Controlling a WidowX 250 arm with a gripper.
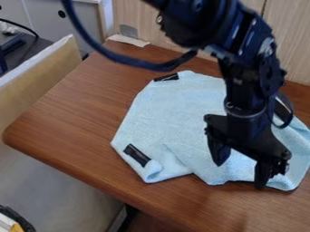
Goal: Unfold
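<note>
The black gripper (241, 169) hangs over the front right part of a light blue cloth (172, 111). Its two fingers stand apart, with cloth visible between them, and it is open. Whether the fingertips touch the fabric, I cannot tell. The cloth lies partly spread on the table, with black patches at its back left corner, its front left corner and its right side. Near the front left corner the fabric curls over, and a crease runs inward from there. The arm and gripper hide part of the cloth's right half.
The brown wooden table (72, 118) has a rounded corner at the left and a front edge running down to the right. A pale wooden panel (139, 18) stands behind it. A dark cable (121, 56) loops from the arm above the table's back part.
</note>
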